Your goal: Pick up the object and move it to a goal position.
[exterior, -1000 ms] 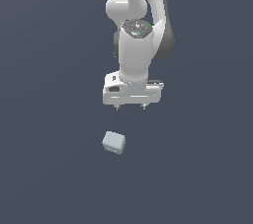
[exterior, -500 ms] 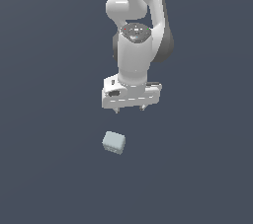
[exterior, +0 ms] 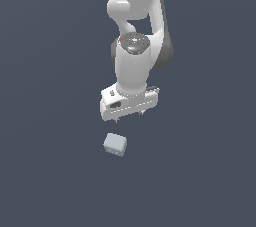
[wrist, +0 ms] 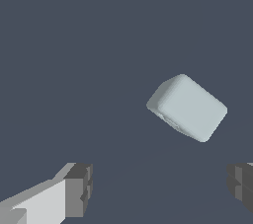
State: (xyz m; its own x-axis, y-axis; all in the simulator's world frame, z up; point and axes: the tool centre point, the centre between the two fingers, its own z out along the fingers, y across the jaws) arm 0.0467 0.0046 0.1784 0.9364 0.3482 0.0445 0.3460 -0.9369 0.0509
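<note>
The object (exterior: 115, 144) is a small pale grey-blue block with rounded edges, lying on the dark floor. My gripper (exterior: 128, 116) hangs above it, slightly toward the exterior view's right, with a gap between them. Only short finger stubs show under the white hand there. In the wrist view the object (wrist: 188, 107) sits ahead of my gripper (wrist: 160, 191), turned at an angle. The two dark fingertips (wrist: 79, 188) stand far apart with nothing between them, so the gripper is open.
A plain dark grey-blue floor (exterior: 50, 171) surrounds the block on every side. The white arm (exterior: 135, 31) rises above the hand toward the top of the exterior view.
The hand has come down toward the block and shifted a little toward the exterior view's left. The block has not moved.
</note>
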